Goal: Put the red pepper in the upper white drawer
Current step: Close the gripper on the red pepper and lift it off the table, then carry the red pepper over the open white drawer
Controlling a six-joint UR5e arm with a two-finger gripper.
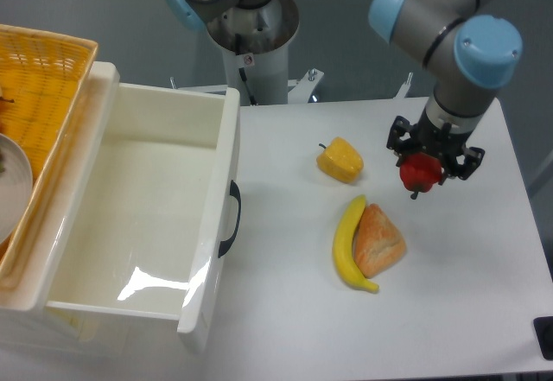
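Note:
The red pepper is glossy red with a short dark stem pointing down. My gripper is shut on the red pepper and holds it above the table at the right side. The upper white drawer stands pulled open at the left, with deep white walls and a dark curved handle on its front. The inside of the drawer shows no objects. The pepper is well to the right of the drawer, apart from it.
A yellow pepper lies between the drawer and my gripper. A banana and an orange wedge-shaped bread lie side by side below the gripper. A yellow wicker basket sits at the far left. The arm's base stands at the back.

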